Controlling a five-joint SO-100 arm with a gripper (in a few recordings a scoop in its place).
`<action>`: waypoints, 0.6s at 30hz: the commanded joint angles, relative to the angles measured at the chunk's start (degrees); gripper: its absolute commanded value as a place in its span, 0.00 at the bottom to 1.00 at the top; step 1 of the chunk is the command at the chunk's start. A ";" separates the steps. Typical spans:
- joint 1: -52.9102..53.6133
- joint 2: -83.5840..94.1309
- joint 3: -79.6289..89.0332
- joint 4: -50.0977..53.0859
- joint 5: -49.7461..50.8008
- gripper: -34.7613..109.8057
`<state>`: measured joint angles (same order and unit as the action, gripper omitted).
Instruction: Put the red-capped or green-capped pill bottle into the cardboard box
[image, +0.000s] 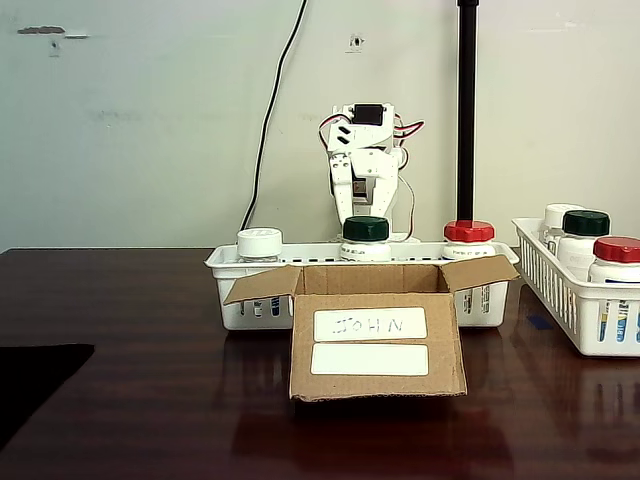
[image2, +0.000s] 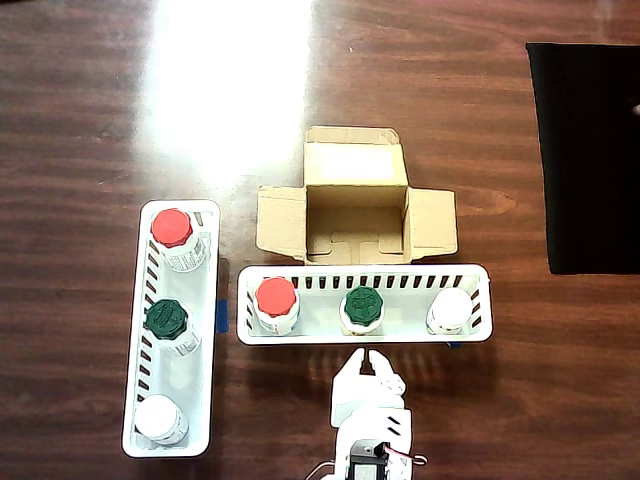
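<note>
On the dark wooden table (image2: 90, 120) in the overhead view, a long white basket (image2: 207, 330) stands at the left, holding three bottles in a row: a red-capped one (image2: 172, 228) at the far end, a green-capped one (image2: 166, 319) in the middle and a white-capped one (image2: 160, 420) nearest the bottom edge. To its right a second white basket (image2: 362, 275) lies crosswise, holding a red-capped bottle (image2: 276, 297) at its left end, the pill bottle (image2: 362, 303) with its dark green cap in the middle, and a white-capped bottle (image2: 452, 307) at its right end. The cardboard box (image2: 355, 210) sits just above this basket in the picture, touching or nearly touching its long wall, flaps open and its inside bare. Below the basket, in line with the pill bottle, the white arm's end effector (image2: 366, 357) points toward the basket wall, clear of every bottle; its fingers look close together, though I cannot tell whether they are fully closed. A black mat (image2: 590, 150) lies at the upper right. In the fixed view the cardboard box (image: 378, 345) stands in front, the pill bottle (image: 366, 238) behind it, and the arm (image: 365, 160) behind that.
</note>
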<state>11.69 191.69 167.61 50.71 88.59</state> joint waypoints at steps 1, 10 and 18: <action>-3.08 5.19 -7.82 1.76 -1.05 0.24; -11.25 5.01 -27.16 18.28 -7.56 0.33; -15.21 -5.80 -31.29 5.27 -9.40 0.62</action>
<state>0.62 190.63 141.33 59.94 79.37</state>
